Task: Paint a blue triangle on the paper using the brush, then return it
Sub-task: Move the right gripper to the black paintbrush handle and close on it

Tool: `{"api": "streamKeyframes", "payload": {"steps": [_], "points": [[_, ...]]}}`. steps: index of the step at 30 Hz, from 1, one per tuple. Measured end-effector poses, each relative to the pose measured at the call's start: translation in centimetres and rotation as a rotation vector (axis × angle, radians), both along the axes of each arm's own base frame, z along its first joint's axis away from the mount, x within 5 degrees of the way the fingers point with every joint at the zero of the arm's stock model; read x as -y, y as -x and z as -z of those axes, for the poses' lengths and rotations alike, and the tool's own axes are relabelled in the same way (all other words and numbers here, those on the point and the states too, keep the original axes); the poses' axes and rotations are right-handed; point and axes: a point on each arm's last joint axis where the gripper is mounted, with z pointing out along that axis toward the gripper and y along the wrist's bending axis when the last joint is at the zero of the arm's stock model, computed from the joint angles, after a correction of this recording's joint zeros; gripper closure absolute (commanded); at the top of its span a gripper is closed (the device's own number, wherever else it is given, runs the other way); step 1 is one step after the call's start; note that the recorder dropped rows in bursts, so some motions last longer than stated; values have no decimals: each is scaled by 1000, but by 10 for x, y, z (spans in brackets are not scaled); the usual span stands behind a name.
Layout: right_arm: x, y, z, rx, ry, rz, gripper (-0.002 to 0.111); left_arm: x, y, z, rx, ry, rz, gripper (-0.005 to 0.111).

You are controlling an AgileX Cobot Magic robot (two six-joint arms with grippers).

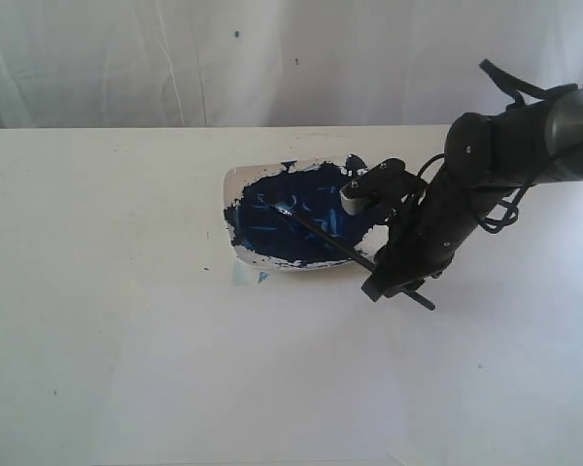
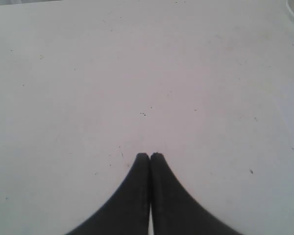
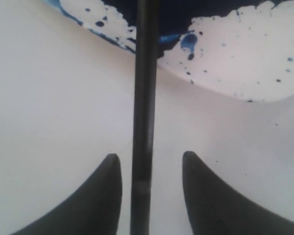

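1. Fingers of the right gripper are seen apart, w/ the brush handle running between them, clamped by neither.
2. Long axis is set in line w/ the fingers: bristle end in the dish's blue paint, handle end reaching past the gripper.
3. Right arm is placed far nearer. The left gripper is held fingertips together, over the table.
4. No triangle is seen — a squeeze in place is judged enough.

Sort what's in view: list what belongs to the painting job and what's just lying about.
Job: brush, tip in the paint dish, handle between the open jaws of the right gripper; no paper edge or triangle discernible.
Lying about: left gripper, jaws shut over the table; white backdrop.
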Motion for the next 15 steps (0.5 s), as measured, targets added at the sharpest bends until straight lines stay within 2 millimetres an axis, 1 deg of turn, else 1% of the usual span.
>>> {"api": "streamKeyframes", "payload": {"steps": [15], "points": [[4,1,1,-1,49,-23,93,0,0,0,0,0,0,107]]}}
